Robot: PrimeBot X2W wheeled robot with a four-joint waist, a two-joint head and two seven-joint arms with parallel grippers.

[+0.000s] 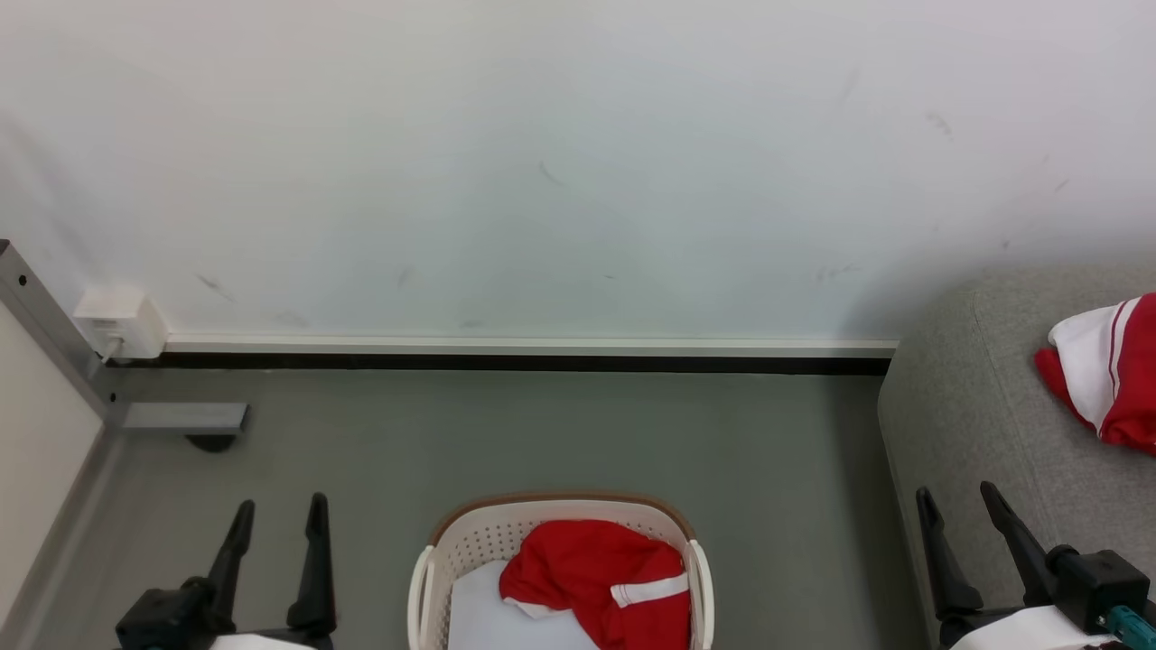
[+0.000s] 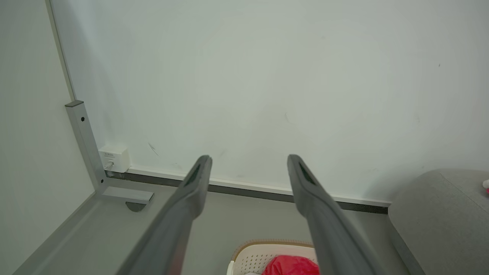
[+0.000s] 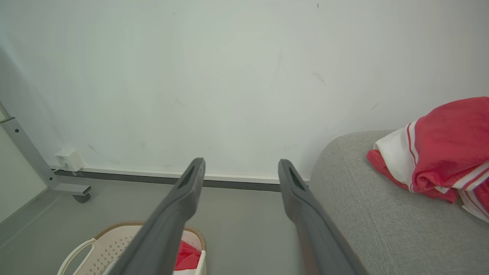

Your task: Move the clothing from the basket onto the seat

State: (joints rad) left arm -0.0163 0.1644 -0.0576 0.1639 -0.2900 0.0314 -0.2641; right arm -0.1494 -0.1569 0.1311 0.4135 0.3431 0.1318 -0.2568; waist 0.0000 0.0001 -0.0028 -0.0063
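**Clothing [image 1: 587, 573] in basket [image 1: 470, 542] and on seat [image 1: 975, 424]**

The cream basket is seen on the grey floor [image 1: 542, 433] between the two pincers, well apart from both. One red garment with a white stripe is heaped inside it, on the side nearer the right pincer [image 1: 955, 492], and a pale liner [image 1: 488, 614] is left bare on the side nearer the left pincer [image 1: 280, 502]. A second red and white garment [image 1: 1124, 379] is bunched on the grey seat, ahead of the right pincer and to its outer side, untouched by the fingers. Both pincers are spread wide and are held clear of basket and cloth.
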